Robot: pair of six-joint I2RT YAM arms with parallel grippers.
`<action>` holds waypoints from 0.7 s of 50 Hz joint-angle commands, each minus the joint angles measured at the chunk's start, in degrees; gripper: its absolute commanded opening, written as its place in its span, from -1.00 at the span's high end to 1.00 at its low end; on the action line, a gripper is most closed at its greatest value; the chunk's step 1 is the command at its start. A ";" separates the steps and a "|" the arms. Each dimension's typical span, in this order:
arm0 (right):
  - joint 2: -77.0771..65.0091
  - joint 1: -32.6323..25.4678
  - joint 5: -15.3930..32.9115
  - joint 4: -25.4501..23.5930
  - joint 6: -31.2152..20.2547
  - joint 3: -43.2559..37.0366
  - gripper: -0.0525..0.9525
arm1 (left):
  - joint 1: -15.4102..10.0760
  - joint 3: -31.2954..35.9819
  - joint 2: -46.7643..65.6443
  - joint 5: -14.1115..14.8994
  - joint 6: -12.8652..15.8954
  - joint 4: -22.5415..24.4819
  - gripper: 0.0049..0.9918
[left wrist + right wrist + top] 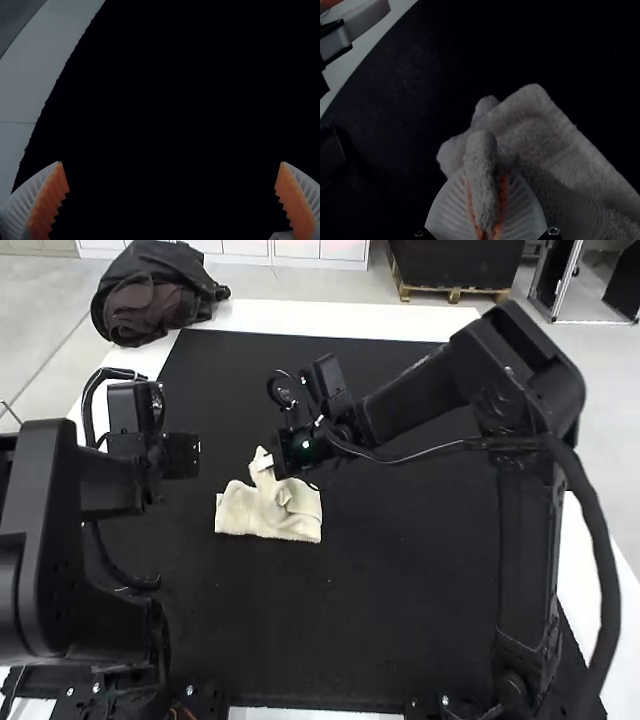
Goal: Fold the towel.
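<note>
High view: A cream towel [240,512] lies bunched and partly doubled on the black mat [370,610] covering the table [330,316], a peak of cloth raised at the right gripper [267,462]. The fold appears to be in progress, far from neat.

Left wrist view: The left gripper [171,162] has its jaws wide apart over the mat, holding nothing.

Right wrist view: Jaws closed on a pinched ridge of towel, the rest spreading out beside it. The next move likely calls for laying that ridge flat, releasing it and squaring the edges.
</note>
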 commanded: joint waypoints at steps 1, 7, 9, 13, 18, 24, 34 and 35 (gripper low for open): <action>1.53 1.65 0.44 0.69 0.38 4.04 0.94 | 0.78 2.20 -1.06 -0.01 0.45 0.72 -0.96; 3.37 2.35 0.44 0.61 0.46 6.32 0.94 | 1.40 2.29 -1.06 0.34 0.45 0.80 -0.96; 3.99 2.52 0.44 0.61 0.55 6.94 0.94 | 1.57 2.29 -0.97 0.43 0.54 0.80 -0.96; 5.13 2.96 0.44 0.52 0.73 8.17 0.94 | 2.19 2.29 -1.06 0.60 0.63 0.89 -0.96; 6.01 3.67 0.44 0.43 0.99 9.14 0.94 | 2.89 2.29 -1.06 0.87 0.71 0.89 -0.96; 6.89 4.37 0.44 0.43 1.08 9.75 0.94 | 3.59 2.29 -1.06 1.04 0.89 0.80 -0.96; 7.41 5.16 0.44 0.61 3.28 10.89 0.17 | 3.86 2.20 -1.06 1.04 0.98 0.63 -0.96; 7.41 5.25 0.44 0.61 3.28 11.16 0.03 | 3.86 2.12 -1.06 1.04 1.07 0.72 -0.96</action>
